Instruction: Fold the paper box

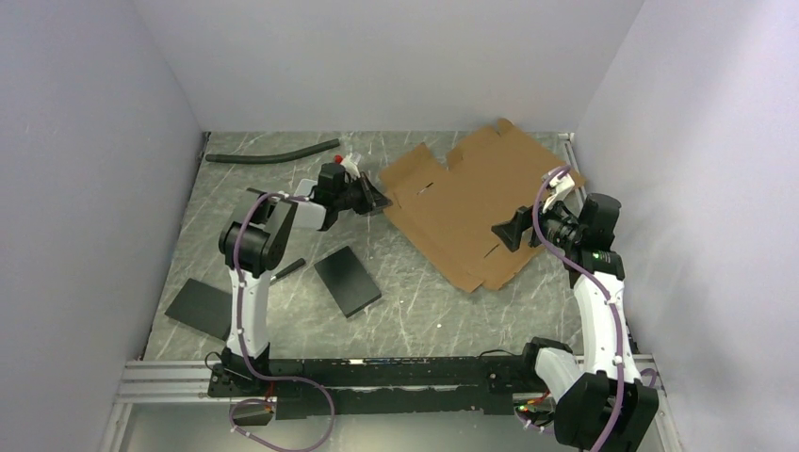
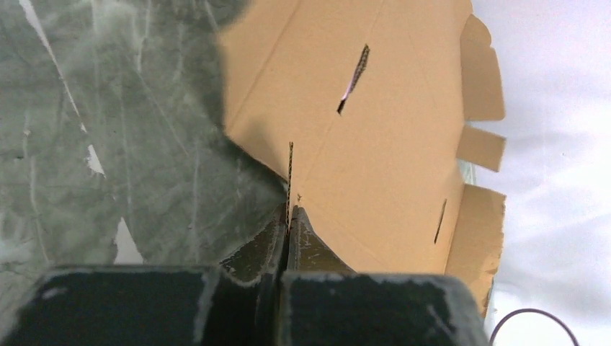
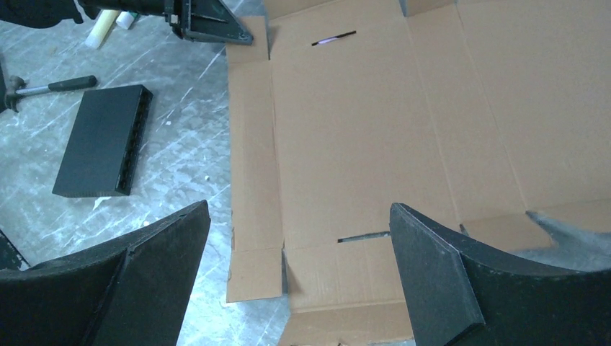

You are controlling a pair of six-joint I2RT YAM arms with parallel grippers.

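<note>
Grey marbled table (image 1: 415, 311) inside a white-walled enclosure. The paper box (image 1: 471, 202) lies as a flat die-cut sheet on the far right half of the table, flaps and slots all unfolded. The left gripper (image 2: 289, 216) is pinched down on the thin edge of a flap at the sheet's left corner; the left wrist view shows the cardboard edge-on between the closed fingers. The right gripper (image 1: 509, 231) hangs over the near right part of the sheet with its jaws spread wide, holding nothing. Risks as I judge them: the left bite takes only a narrow margin of the flap, so a quick lift could pull the cardboard free or tear it. With nothing pinning the sheet down, a pull from the left could drag or swivel the whole blank across the table instead of bending it at the score line. A crease could also form off the score. Containers: none formed yet, since the paper box has no walls up and holds nothing. Two black slabs (image 1: 347, 280) lie on the table well left of the sheet, and a dark hose (image 1: 273, 153) lies at the far left.
</note>
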